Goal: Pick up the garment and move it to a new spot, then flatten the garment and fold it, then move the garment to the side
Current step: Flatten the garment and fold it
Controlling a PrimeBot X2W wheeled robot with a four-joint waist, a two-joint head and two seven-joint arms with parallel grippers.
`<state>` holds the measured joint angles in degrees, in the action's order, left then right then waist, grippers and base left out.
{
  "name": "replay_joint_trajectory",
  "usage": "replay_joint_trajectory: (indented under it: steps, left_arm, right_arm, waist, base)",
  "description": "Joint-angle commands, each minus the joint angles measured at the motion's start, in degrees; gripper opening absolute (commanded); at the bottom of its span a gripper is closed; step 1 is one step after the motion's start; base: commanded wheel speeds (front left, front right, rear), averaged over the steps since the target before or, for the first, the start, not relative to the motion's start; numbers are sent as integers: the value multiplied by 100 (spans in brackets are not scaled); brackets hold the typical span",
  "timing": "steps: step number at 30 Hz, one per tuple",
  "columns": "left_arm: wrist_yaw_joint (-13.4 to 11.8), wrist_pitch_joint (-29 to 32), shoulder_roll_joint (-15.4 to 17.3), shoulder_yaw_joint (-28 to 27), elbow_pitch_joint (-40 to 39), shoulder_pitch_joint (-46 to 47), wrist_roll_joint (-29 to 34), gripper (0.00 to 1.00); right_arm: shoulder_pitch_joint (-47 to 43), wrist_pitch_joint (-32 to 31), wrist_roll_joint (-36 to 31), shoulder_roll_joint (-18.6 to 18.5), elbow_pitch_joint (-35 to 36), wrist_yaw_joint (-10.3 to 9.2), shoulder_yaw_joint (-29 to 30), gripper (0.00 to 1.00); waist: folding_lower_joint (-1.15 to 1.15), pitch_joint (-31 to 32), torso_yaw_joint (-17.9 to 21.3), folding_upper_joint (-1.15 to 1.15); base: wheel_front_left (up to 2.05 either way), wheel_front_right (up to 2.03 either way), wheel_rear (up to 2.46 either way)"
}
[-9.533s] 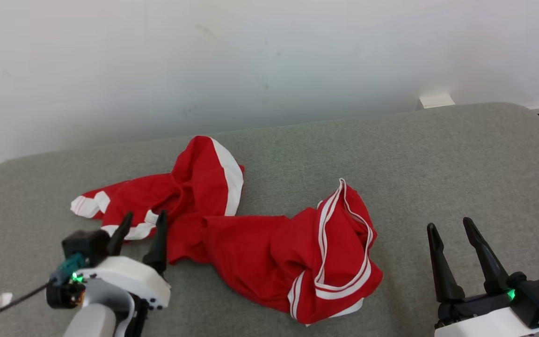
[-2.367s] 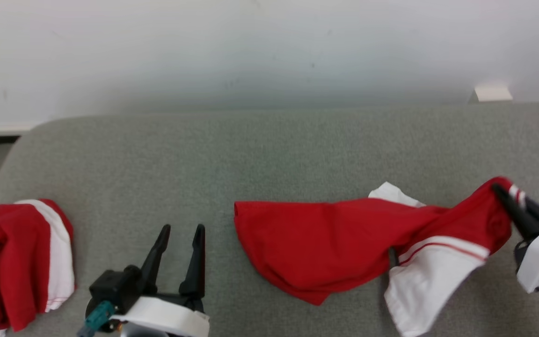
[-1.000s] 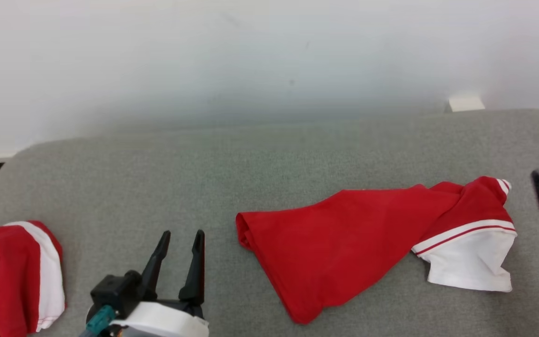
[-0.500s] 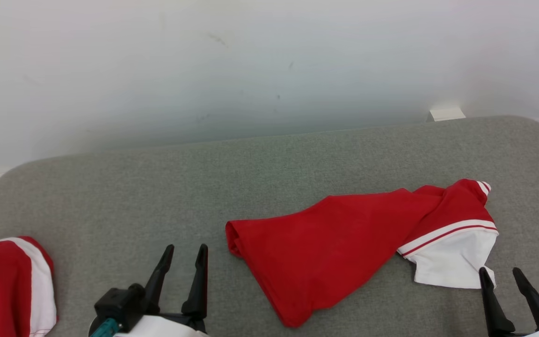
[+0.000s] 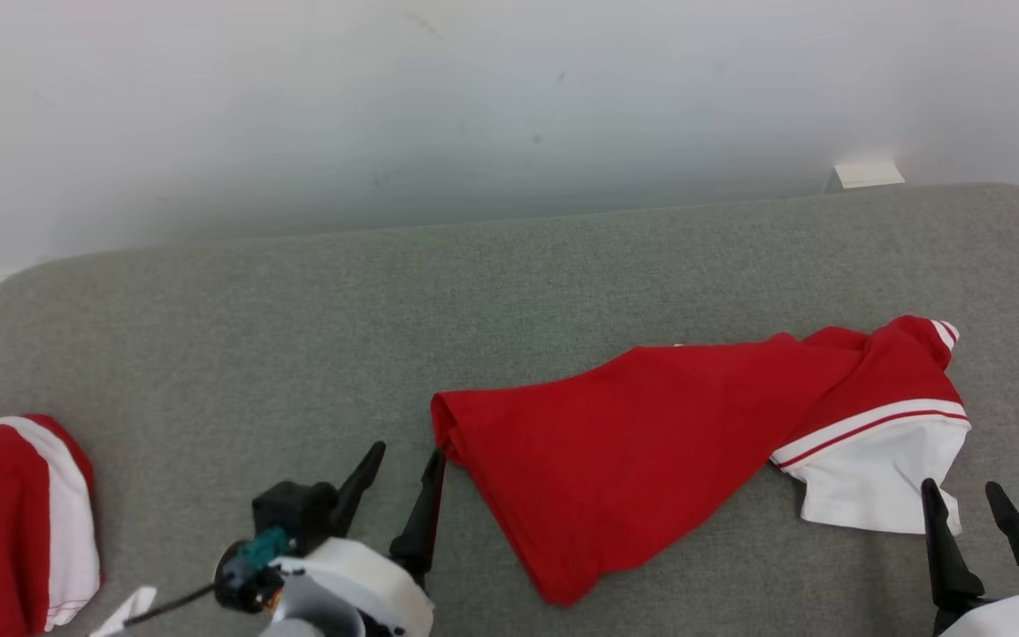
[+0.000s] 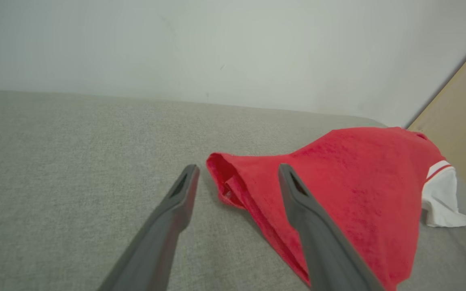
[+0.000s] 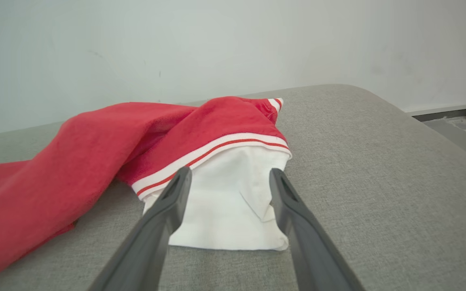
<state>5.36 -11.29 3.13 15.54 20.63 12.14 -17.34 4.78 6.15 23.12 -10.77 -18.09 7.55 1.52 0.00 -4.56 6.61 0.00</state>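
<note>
1. The shirt [image 5: 651, 442], red with a white part [image 5: 881, 478] at one end, lies loose on the grey couch [image 5: 253, 336]. It makes a long crumpled wedge and is not flat. By judgement, the moving step is done and the flattening is the step in hand.
2. The left gripper [image 5: 405, 456] stands just beside the shirt's rolled red end [image 6: 223, 178], with its jaws released wide and grasping nothing. In the left wrist view one finger crosses the red cloth, but it cannot be told whether it touches. This end is doubled over, so the gripper is probably placed here to pull it open.
3. The right gripper [image 5: 961, 495] waits at the shirt's other end, just in front of the white part. Its jaws are also spread and empty, and in the right wrist view the white cloth shows between the two fingers. One arm at each end suits a stretch along the shirt's length.
4. A second red and white cloth [image 5: 14, 522] lies well apart from the shirt, beyond the left gripper. This likely keeps it out of the work.
5. The couch has a woven grey cover and rounded edges, so the shirt may drag on it rather than slide. Behind the shirt rises a plain pale wall [image 5: 474, 115] with some small marks. Past the shirt's white end there is a grey floor [image 7: 455, 129] and a brown board [image 6: 463, 121].
</note>
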Motion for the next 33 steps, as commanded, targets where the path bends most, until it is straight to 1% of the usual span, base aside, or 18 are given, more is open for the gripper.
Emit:
replay_joint_trajectory:
  steps: [1,4,8,11,14,16,17,18,19,20,22,25,28,30,33]
  left_arm:
    - [33,179,41,25,189,257,-23,100]
    - [74,498,49,113,581,610,-92,100]
    - [135,864,36,176,1046,880,-372,100]
    - [120,1167,44,200,1372,1029,-425,100]
    - [110,1230,64,196,1608,1089,-492,100]
    - [127,1169,77,202,1690,1153,-513,100]
    - [137,1144,78,216,1720,1180,-531,97]
    - [141,1077,80,201,1720,1211,-559,71]
    - [145,1007,86,166,1713,1239,-583,18]
    - [138,949,94,126,1717,1243,-633,0]
    - [64,848,138,34,1686,1262,-691,0]
    - [64,789,186,-61,1558,1303,-753,0]
    - [77,872,348,-131,1435,1416,-789,0]
    - [33,958,507,-150,1372,1551,-710,0]
    - [-5,1062,690,-270,1436,1822,-761,0]
  right_arm:
    - [125,65,25,21,-11,-13,-55,100]
    - [201,130,60,94,-94,-13,-154,100]
    - [302,217,42,145,-230,-13,-241,100]
    - [327,288,52,162,-347,-13,-251,100]
    - [339,311,56,169,-459,-13,-322,100]
    - [368,355,76,185,-522,-13,-348,100]
    - [368,361,71,193,-546,-13,-354,100]
    - [363,381,60,202,-568,-13,-353,100]
    - [353,396,60,207,-591,-13,-351,100]
    - [342,412,65,212,-618,-13,-352,100]
    - [326,412,68,215,-669,-13,-373,100]
    - [323,432,83,223,-717,-13,-375,100]
    - [355,448,103,231,-740,-13,-406,100]
    - [407,454,114,240,-742,-13,-441,100]
    - [440,476,142,228,-761,-13,-487,100]
  waist:
    - [0,-124,61,0]
    - [0,-218,217,0]
    - [0,-262,490,0]
    - [0,-286,675,0]
    - [0,-307,846,0]
    - [0,-312,931,0]
    - [0,-307,959,0]
    - [0,-300,989,0]
    - [0,-293,1010,0]
    - [0,-282,1028,0]
    - [0,-258,1055,0]
    - [0,-233,1061,0]
    - [0,-243,1067,0]
    - [0,-286,1091,0]
    - [0,-376,1129,0]
  base:
    - [0,0,0]
    - [0,0,0]
    - [0,0,0]
    - [0,0,0]
    - [0,0,0]
    - [0,0,0]
    - [0,0,0]
    - [0,0,0]
    - [0,0,0]
    - [0,0,0]
    - [0,0,0]
    - [0,0,0]
    - [0,0,0]
    - [0,0,0]
    - [0,0,0]
